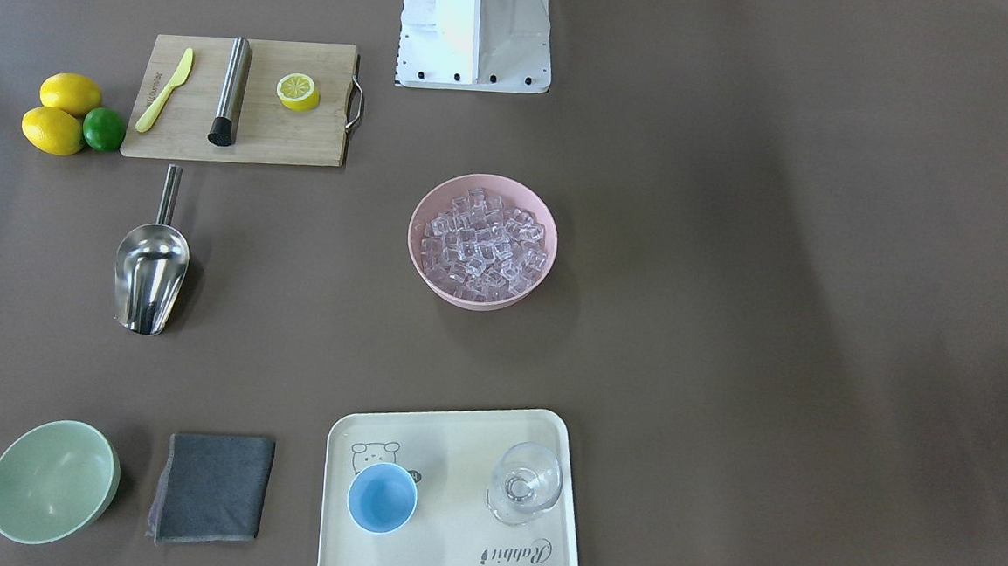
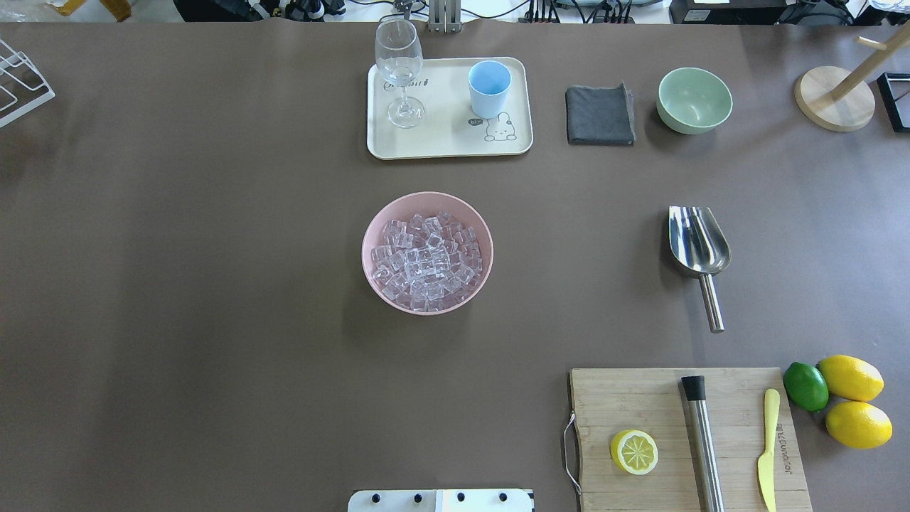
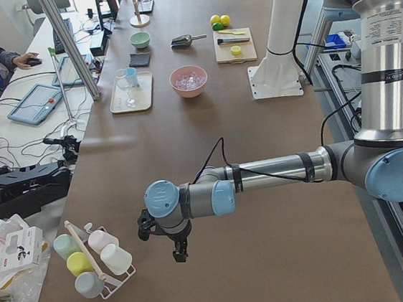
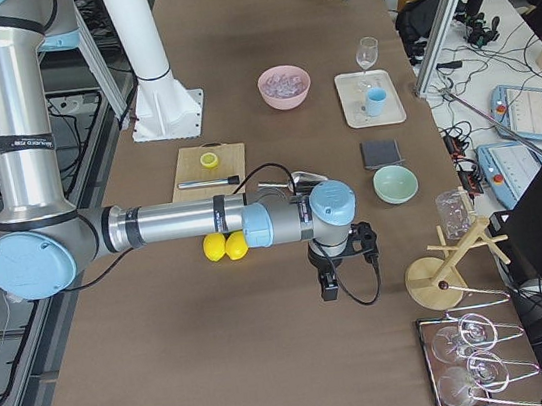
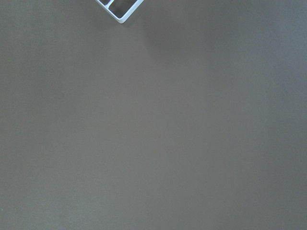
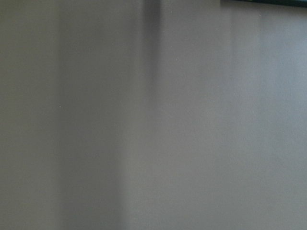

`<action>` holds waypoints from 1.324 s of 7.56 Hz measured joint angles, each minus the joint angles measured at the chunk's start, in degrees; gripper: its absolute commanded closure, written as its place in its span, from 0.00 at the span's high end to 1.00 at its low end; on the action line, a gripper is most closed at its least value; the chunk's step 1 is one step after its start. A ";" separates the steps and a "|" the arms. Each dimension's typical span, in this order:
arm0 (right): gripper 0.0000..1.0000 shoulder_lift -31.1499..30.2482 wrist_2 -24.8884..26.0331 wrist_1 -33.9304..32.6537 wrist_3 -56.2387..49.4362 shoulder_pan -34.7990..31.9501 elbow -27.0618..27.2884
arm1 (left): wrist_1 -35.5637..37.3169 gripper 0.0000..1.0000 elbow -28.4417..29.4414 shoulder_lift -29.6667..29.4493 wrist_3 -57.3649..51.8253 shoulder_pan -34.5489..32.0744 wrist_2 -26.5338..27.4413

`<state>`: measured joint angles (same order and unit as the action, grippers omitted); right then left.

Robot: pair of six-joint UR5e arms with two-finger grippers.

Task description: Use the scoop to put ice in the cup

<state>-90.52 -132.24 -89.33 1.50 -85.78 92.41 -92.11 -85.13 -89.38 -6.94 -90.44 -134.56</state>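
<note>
The ice [image 2: 426, 256] is a heap of clear cubes in a pink bowl [image 2: 373, 235] at the table's middle. The light-blue cup [image 2: 489, 88] stands upright on a cream tray [image 2: 441, 142] at the far side. The steel scoop [image 2: 698, 245] lies on the table at the right, handle toward the robot. My left gripper [image 3: 178, 254] hangs over the table's left end, far from these things. My right gripper [image 4: 330, 291] hangs over the right end, beyond the lemons. Both show only in the side views, so I cannot tell whether they are open or shut.
A wine glass [image 2: 399, 71] stands on the tray beside the cup. A grey cloth [image 2: 599, 115] and pale green bowl [image 2: 694, 99] lie right of the tray. A cutting board [image 2: 640, 398] holds a lemon half, steel rod and yellow knife. Lemons [image 2: 853, 398] and a lime lie beside it.
</note>
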 measured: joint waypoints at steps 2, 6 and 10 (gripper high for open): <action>0.99 0.14 0.22 -0.05 0.03 0.00 -0.03 | 0.00 0.98 -0.01 0.00 0.00 0.00 0.00; 0.99 0.19 0.50 -0.03 0.37 0.09 0.08 | -0.04 0.98 -0.05 -0.25 0.00 0.14 0.24; 1.00 0.10 -0.71 -0.44 4.17 2.28 3.80 | -0.44 0.98 -0.44 -0.30 -0.02 -0.33 0.20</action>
<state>-90.42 -132.95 -89.76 5.68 -83.50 96.21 -92.55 -85.57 -89.68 -6.96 -90.77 -134.36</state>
